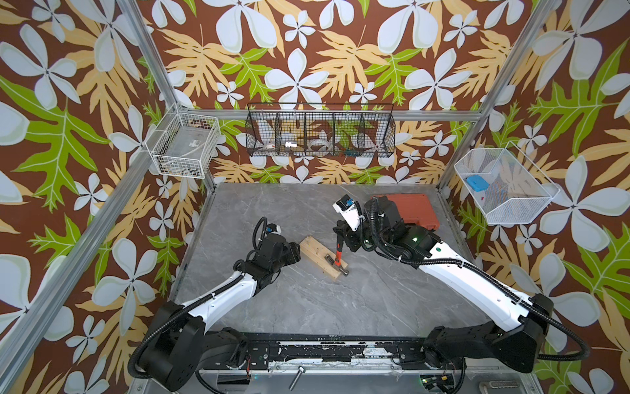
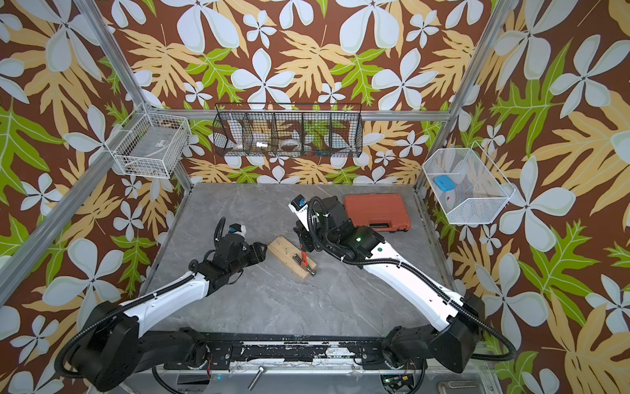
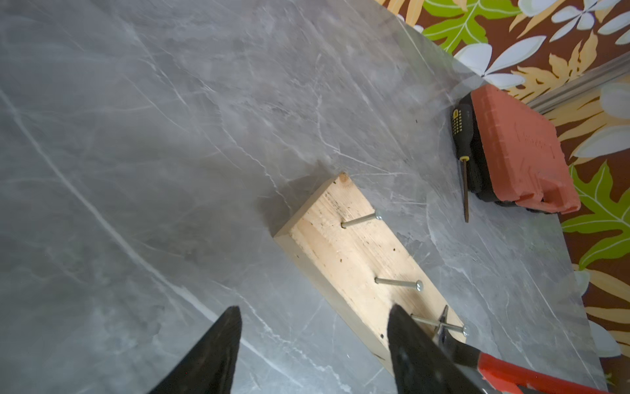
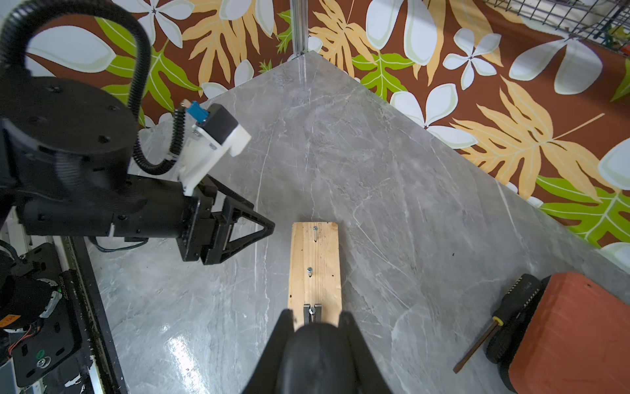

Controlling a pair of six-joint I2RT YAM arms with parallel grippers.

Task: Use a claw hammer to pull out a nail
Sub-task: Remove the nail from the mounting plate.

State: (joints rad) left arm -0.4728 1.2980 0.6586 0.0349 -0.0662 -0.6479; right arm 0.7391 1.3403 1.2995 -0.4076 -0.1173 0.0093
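Right gripper [image 4: 317, 322] fills the near edge of its wrist view, fingers clenched on the black rubber tail of the claw hammer [image 1: 339, 255]. That tail hides most of the steel head; only the forked claw shows past it, set around the shank of a nail [image 4: 311, 311] under its head. Cannot tell whether the head touches the wood. 3 nails stand in a row on the wooden block [image 4: 315, 259], which lies flat on the grey table [image 1: 306, 307]; the hooked one is at the end toward the right arm. Left gripper [image 3: 313, 315] has its fingers spread, grasping nothing, just beside the block's other end and apart from it. Left wrist view cuts off the red-orange shaft at the frame edge. Screwdriver [image 3: 462, 136] lies just beside the red-orange tool case [image 3: 521, 146]; in both top views the right arm hides the screwdriver and part of the case.
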